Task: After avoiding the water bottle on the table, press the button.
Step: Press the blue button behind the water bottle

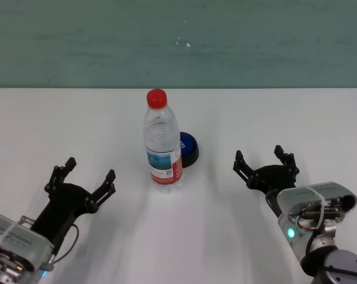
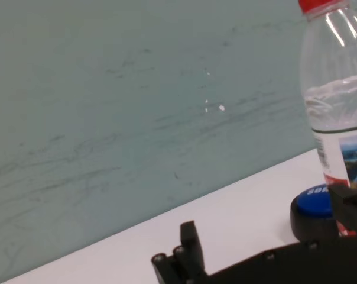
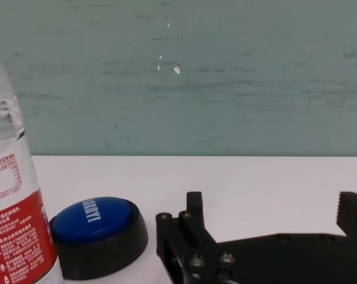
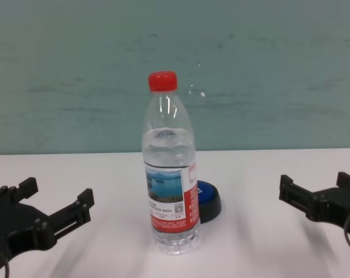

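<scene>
Left gripper [image 1: 88, 175] sits open, well left of the bottle [image 1: 163, 144], idle. Behind the bottle's right side, touching or nearly so, is the button [image 1: 188, 148]. Right gripper [image 1: 265, 162], open too, has bare table [image 1: 237, 112] between; I'd swing it in from the right, staying off the bottle.

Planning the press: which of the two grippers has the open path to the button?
The right gripper. The button sits behind and to the right of the bottle, which stands between it and the left gripper.
</scene>
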Available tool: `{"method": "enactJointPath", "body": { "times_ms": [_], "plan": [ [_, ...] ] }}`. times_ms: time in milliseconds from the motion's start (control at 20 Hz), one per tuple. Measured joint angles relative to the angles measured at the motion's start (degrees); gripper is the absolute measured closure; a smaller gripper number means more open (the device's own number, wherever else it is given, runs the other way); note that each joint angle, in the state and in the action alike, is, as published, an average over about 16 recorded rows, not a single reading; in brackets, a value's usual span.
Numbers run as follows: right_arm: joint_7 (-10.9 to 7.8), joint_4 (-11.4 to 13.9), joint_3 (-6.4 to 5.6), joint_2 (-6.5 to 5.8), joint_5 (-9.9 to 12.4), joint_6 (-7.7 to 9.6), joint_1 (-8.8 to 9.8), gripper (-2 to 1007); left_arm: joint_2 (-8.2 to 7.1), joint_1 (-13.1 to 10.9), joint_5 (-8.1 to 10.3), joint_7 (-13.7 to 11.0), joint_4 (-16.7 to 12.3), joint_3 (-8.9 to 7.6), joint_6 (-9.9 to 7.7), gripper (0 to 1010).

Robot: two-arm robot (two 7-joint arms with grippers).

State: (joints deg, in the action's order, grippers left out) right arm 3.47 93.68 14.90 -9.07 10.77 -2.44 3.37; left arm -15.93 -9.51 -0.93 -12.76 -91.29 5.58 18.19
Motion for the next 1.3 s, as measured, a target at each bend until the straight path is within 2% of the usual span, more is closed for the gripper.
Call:
{"method": "enactJointPath", "body": {
  "times_ms": [450, 750, 1000, 1300],
  "plan": [
    [0.0, 0.0, 0.0, 0.0, 0.0, 0.0, 0.0, 1, 0.24, 0.6, 0.1, 0.0, 0.5, 0.18, 0.11, 10],
    [0.0, 0.0, 0.0, 0.0, 0.0, 0.0, 0.0, 1, 0.58, 1.2, -0.35, 0.2, 1.1, 0.44, 0.93, 10],
    [0.0, 0.0, 0.0, 0.0, 0.0, 0.0, 0.0, 1, 0.94, 1.6, -1.48, 0.8, 1.5, 0.79, 1.91, 10],
    [0.0, 0.0, 0.0, 0.0, 0.0, 0.0, 0.0, 1, 1.22, 1.7, -3.65, 1.7, 1.6, 1.33, 3.17, 10]
  ]
}}
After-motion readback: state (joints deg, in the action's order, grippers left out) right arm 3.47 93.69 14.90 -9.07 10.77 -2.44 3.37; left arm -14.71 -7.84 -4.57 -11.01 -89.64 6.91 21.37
